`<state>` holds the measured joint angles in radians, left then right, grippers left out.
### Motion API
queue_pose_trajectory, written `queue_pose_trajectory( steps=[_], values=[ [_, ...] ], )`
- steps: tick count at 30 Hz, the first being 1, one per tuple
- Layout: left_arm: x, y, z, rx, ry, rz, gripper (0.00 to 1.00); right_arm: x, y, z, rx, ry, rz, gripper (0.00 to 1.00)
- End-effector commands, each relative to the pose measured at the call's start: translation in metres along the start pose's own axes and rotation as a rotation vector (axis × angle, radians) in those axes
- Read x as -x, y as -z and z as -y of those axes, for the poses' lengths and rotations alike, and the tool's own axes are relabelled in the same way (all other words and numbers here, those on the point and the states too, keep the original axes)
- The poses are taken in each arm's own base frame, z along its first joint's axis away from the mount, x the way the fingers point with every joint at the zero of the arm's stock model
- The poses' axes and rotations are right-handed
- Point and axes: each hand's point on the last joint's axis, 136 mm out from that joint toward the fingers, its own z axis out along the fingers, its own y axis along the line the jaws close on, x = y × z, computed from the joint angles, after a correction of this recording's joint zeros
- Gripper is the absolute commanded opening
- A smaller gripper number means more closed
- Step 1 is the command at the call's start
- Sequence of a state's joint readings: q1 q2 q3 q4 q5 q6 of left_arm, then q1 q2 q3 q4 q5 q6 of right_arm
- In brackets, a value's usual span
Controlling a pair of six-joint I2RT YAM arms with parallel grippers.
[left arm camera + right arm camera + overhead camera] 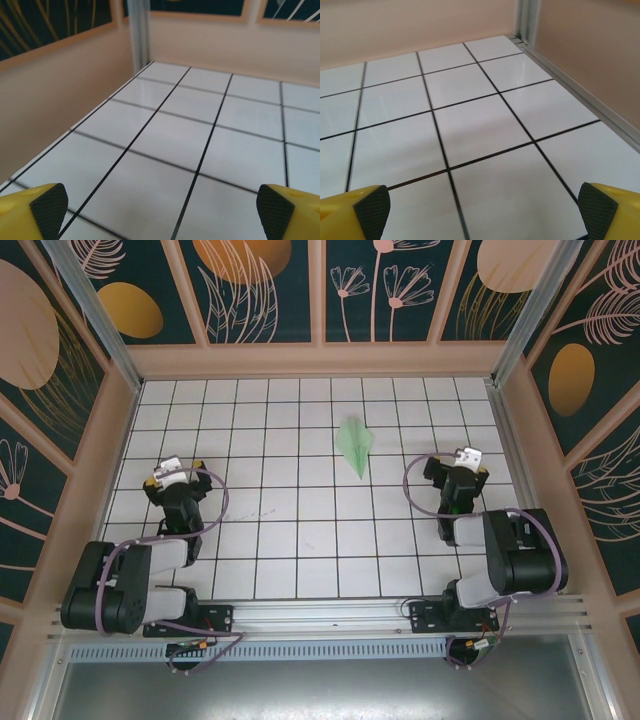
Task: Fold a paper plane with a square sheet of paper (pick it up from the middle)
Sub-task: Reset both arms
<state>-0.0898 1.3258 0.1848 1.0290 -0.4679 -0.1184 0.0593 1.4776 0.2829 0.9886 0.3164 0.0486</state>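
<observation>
Paper plane point(355, 445) — where do we see it?
— Flat on the table point(280, 540), far middle, well apart from both arms. We see the left gripper point(160, 205) and right gripper point(480, 207) spread wide, holding nothing.

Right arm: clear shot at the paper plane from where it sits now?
Probably yes. The paper plane lies flat in the open, to the left of the right gripper, whose jaws are open and empty. Bare table tiles lie between them, and the left gripper sits far off.
</observation>
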Motion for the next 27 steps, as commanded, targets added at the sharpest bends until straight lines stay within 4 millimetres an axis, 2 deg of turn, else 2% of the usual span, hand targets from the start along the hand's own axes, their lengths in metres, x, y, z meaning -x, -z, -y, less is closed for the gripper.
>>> queue_pose_trajectory(
  steps=[1,7,27],
  values=[
    [0.032,0.0,0.02,-0.135,0.026,0.151,0.99,0.026,0.003,-0.014,0.108,-0.002,0.12,0.99],
    [0.016,-0.012,0.027,-0.155,0.011,0.119,0.99,0.019,0.008,-0.015,0.162,-0.011,0.14,0.99],
    [0.014,-0.019,0.024,-0.133,0.021,0.099,0.99,0.019,0.006,-0.011,0.162,-0.029,0.131,0.99]
  ],
)
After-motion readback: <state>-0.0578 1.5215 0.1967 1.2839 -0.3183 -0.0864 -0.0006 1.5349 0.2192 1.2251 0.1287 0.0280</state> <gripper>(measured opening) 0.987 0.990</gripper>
